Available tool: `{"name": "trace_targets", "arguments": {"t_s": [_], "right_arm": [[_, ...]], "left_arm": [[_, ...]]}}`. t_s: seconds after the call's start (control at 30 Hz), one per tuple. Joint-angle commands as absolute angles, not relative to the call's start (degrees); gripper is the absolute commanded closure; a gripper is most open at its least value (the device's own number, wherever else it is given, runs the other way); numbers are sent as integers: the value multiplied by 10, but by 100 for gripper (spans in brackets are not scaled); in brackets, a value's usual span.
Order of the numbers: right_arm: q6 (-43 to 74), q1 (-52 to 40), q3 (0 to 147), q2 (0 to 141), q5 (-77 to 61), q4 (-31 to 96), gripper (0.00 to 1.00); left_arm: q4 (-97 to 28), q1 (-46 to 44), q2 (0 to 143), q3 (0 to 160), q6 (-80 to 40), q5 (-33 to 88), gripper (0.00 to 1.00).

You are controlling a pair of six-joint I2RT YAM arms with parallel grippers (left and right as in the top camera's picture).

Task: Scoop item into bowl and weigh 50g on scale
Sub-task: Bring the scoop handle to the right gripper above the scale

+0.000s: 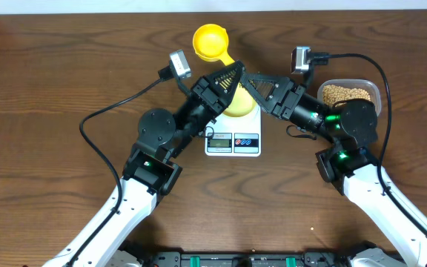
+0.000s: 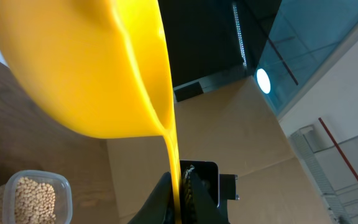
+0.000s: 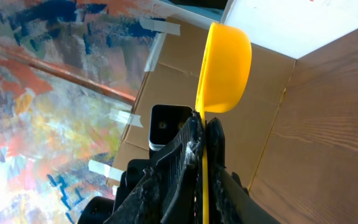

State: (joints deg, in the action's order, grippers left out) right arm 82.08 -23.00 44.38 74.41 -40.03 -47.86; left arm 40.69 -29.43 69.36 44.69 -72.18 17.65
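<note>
My left gripper (image 1: 228,76) is clamped on the handle of the yellow scoop (image 1: 210,41). In the left wrist view the handle runs down between the fingers (image 2: 157,202), and the scoop's cup (image 2: 86,62) fills the upper left. From overhead the cup sits beyond the scale (image 1: 233,142), above the table (image 1: 50,89), with its handle slanting back toward the bowl (image 1: 240,107).

The bowl stands on the scale, partly hidden under both grippers. My right gripper (image 1: 254,80) has its tips right by the handle, just beside the left one. I cannot tell whether its fingers are apart or together. The right wrist view shows the scoop (image 3: 225,68) edge-on, with dark fingers pinched on its handle, but I cannot tell whose they are.

The beans (image 1: 345,93) lie in the clear container (image 1: 373,90) at my right, near the right arm. They also show low in the left wrist view (image 2: 33,198).
</note>
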Motion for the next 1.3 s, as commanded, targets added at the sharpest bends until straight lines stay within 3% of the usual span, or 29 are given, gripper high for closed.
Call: {"name": "trace_targets", "arguments": {"t_s": [0.0,0.47,0.63,0.73,0.77,0.87,1.07,1.27], "right_arm": [[818,-234,451,742,-395,-482,77],[827,-234,451,743,-399,-482,83],[827,-234,451,743,-399,-478,99],[823,-234,451,743,-394,-464,98],[817,-233,451,743,-391,-453,98],[785,-232,451,743,-384,-454,98],[723,-230,451,743,-345,-397,98],[641,-220,451,742,-340,-383,98]], "left_arm": [[408,-296,692,452,-716,169,93],[408,-296,692,452,-716,160,93],[408,-296,692,452,-716,160,92],[408,-296,692,452,-690,160,92],[408,-296,692,452,-675,160,84],[408,-296,692,452,-662,160,45],[408,-296,692,452,-578,159,24],[393,-279,692,452,-501,157,22]]}}
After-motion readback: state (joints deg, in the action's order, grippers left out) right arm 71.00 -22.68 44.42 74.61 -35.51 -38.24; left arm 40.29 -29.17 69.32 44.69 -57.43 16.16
